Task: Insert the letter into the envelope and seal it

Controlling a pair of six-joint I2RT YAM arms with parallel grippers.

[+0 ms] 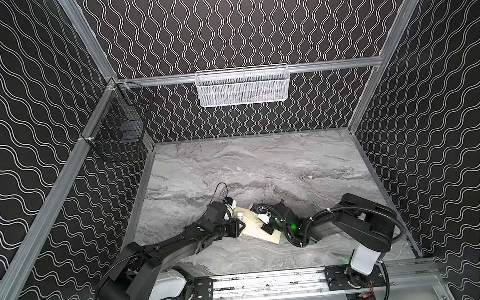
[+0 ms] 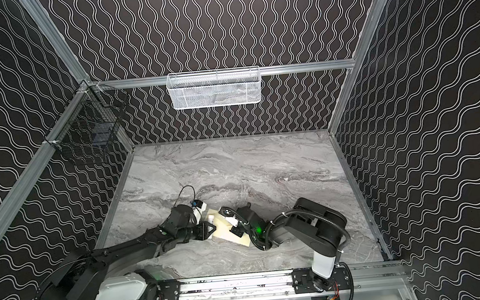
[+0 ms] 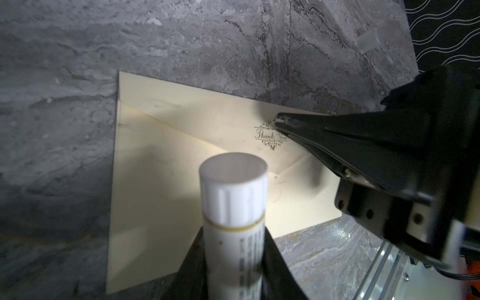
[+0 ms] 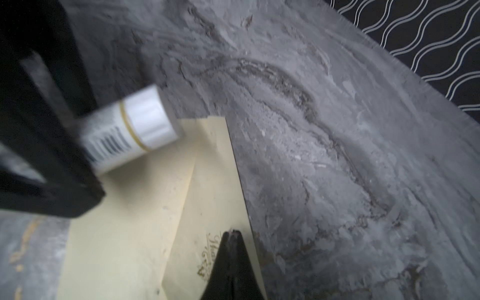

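Left wrist view: the envelope (image 3: 161,181) lies flat with its flap folded down, and the right pincer (image 3: 279,120), closed and empty, rests its tip on that flap. The left pincer (image 3: 233,241) grips a capped glue stick (image 3: 233,197) just left of it, above the envelope. No letter shows.

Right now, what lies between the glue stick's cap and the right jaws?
Only the envelope flap with its Thank You print, in the left wrist view, separates the glue stick from the jaws of the right gripper.
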